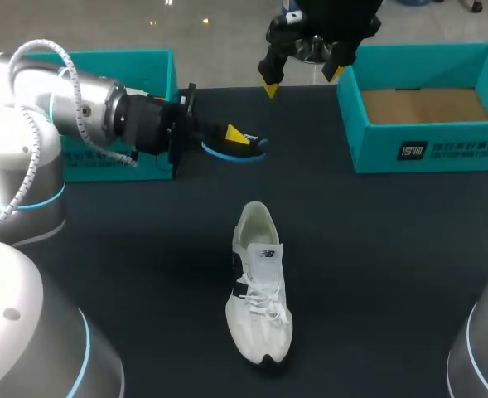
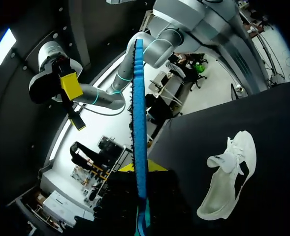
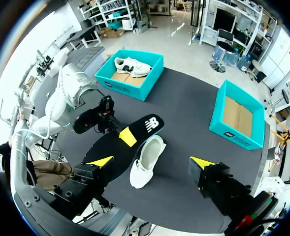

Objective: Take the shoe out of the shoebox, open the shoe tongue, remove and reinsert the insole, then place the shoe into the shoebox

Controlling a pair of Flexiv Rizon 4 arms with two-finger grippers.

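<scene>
A white shoe (image 1: 260, 286) lies on the black table, toe toward the front edge, laces up; it also shows in the left wrist view (image 2: 231, 177) and under my right gripper (image 3: 147, 164). My left gripper (image 1: 237, 137) is shut on the black insole (image 1: 235, 150) with a blue rim, holding it in the air beside the left box. Between the left gripper's fingers the insole (image 2: 139, 113) shows edge-on. My right gripper (image 1: 302, 80) hangs open and empty high over the table's back. From there the insole (image 3: 145, 127) appears flat, logo up.
An empty teal shoebox (image 1: 355, 124) with a cardboard floor stands at the back right. A second teal box (image 3: 135, 87) at the back left holds another white shoe (image 3: 131, 65). My left arm (image 1: 86, 108) stretches in front of that box.
</scene>
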